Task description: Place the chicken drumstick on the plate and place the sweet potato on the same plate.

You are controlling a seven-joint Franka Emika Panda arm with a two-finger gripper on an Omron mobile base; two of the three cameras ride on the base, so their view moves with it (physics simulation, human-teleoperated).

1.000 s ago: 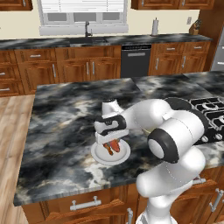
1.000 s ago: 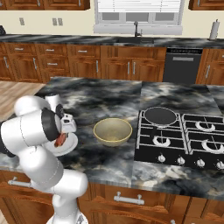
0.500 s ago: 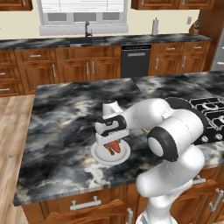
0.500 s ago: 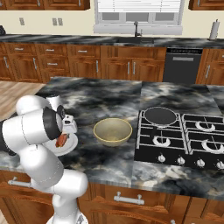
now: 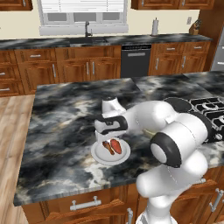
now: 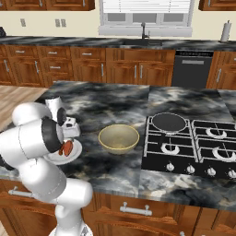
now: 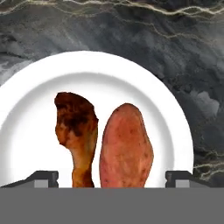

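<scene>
The pale round plate (image 5: pixel 97 154) (image 7: pixel 26 96) (image 6: pixel 76 151) rests on the dark marble island counter. On it lie the brown chicken drumstick (image 5: pixel 107 148) (image 7: pixel 76 127) and, just to its right in the hand view, the reddish-orange sweet potato (image 5: pixel 116 145) (image 7: pixel 127 148) (image 6: pixel 67 147). My gripper (image 5: pixel 111 134) (image 7: pixel 111 178) hangs just above the plate, pointing down and open. Its fingertips (image 7: pixel 43 177) stand wide apart on either side of the two foods and touch neither.
A deep tan bowl (image 6: pixel 119 138) sits to the right of the plate. Further right is the black stove (image 6: pixel 203 152) with a dark round pan (image 6: pixel 168 122) on a burner. The counter's front edge (image 5: pixel 87 192) runs close below the plate.
The jaws have spread wide and let go of the sweet potato, which now lies on the plate beside the drumstick. The arm has barely moved.
</scene>
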